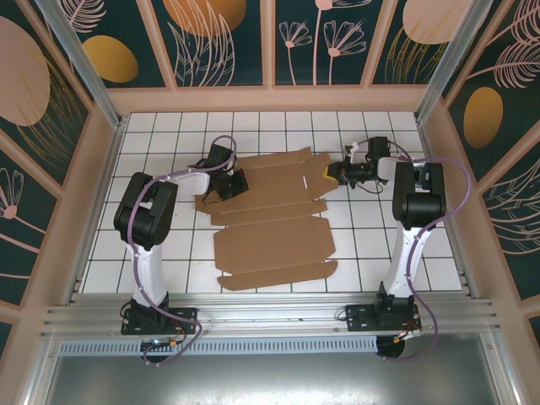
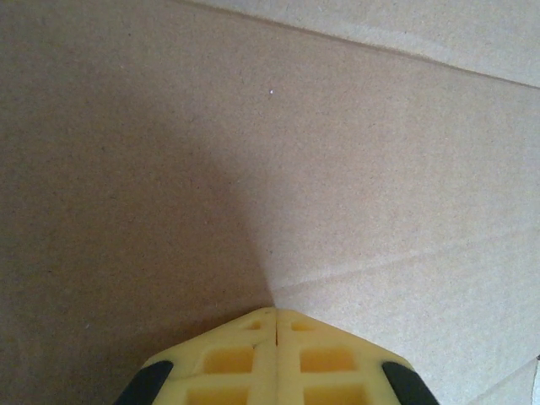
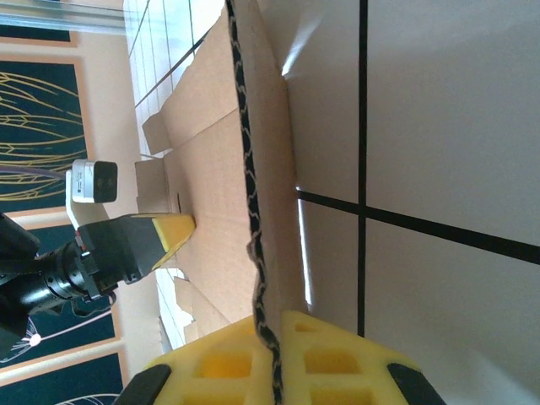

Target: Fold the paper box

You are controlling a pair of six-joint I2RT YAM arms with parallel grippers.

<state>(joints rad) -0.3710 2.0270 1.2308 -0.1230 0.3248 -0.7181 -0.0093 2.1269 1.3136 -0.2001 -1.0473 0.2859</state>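
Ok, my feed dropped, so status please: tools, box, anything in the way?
Left tool shut, tips on the paper box. Right tool shut on its far right edge. Box lies mostly flat, unfolded. Nothing in the way.

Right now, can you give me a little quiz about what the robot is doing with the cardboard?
1. True or false: the paper box is already a finished box.
2. Which one pinches its edge? A) left pincer B) right pincer
3. Fill in: the left pincer is ____ (open or shut).
Key: 1 false, it is a mostly flat sheet; 2 B; 3 shut.
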